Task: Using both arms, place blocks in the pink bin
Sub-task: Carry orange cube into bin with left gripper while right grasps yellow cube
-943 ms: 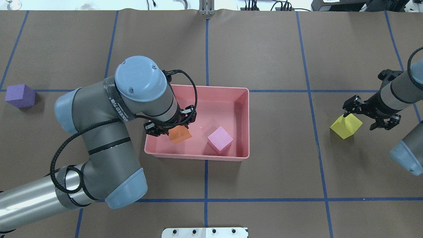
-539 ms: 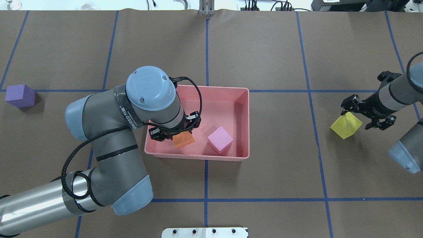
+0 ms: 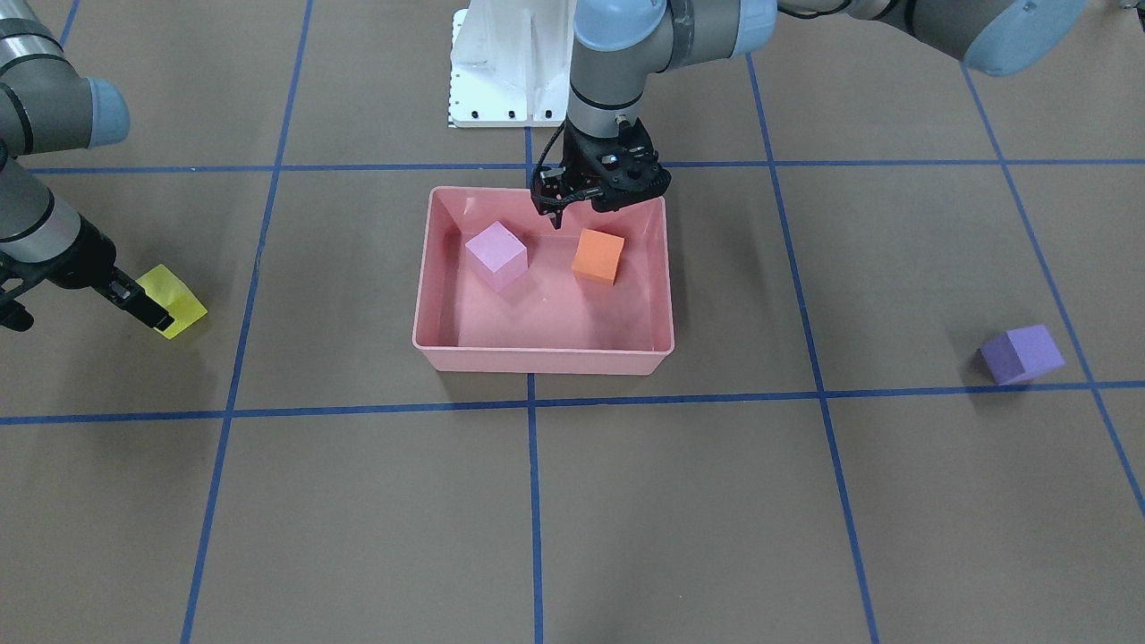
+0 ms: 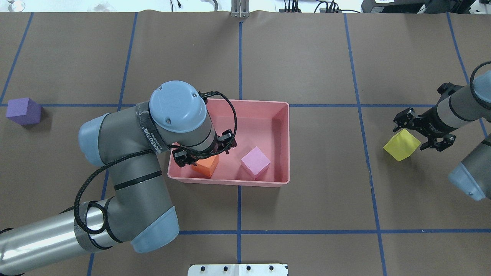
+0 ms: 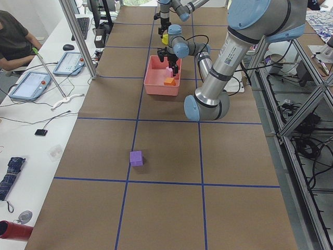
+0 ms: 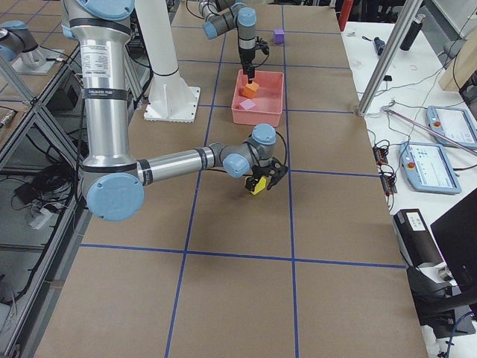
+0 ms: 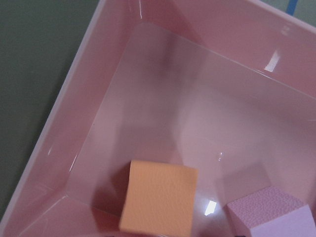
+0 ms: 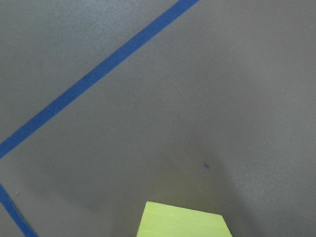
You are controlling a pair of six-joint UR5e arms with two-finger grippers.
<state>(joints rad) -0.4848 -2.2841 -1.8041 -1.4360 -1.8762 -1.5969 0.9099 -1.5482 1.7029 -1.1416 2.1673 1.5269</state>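
The pink bin (image 4: 249, 102) (image 3: 537, 362) holds the light pink block (image 4: 255, 162) (image 3: 495, 255) and the orange block (image 4: 207, 167) (image 3: 598, 256), the first resting on its floor, the second tilted and still dropping. My left gripper (image 4: 205, 151) (image 3: 597, 192) is open and empty just above the orange block. The left wrist view shows the orange block (image 7: 159, 202) and the pink block (image 7: 271, 215) below it. My right gripper (image 4: 421, 133) (image 3: 76, 309) is open, low beside the yellow block (image 4: 401, 145) (image 3: 182, 309) (image 8: 185, 222), with one finger over its edge. The purple block (image 4: 23, 111) (image 3: 1022, 354) lies far left on the table.
The table is covered in brown paper with blue tape grid lines. The white pedestal base (image 3: 510, 63) stands at the robot's side. My left arm's elbow (image 4: 126, 168) hangs over the table left of the bin. Operators' desks (image 5: 36, 78) run along the far side.
The orange block went from tilted between the left fingers to falling free below them, still tilted. The left arm shifted right and toward the bin's near wall. The right gripper edged closer over the yellow block.
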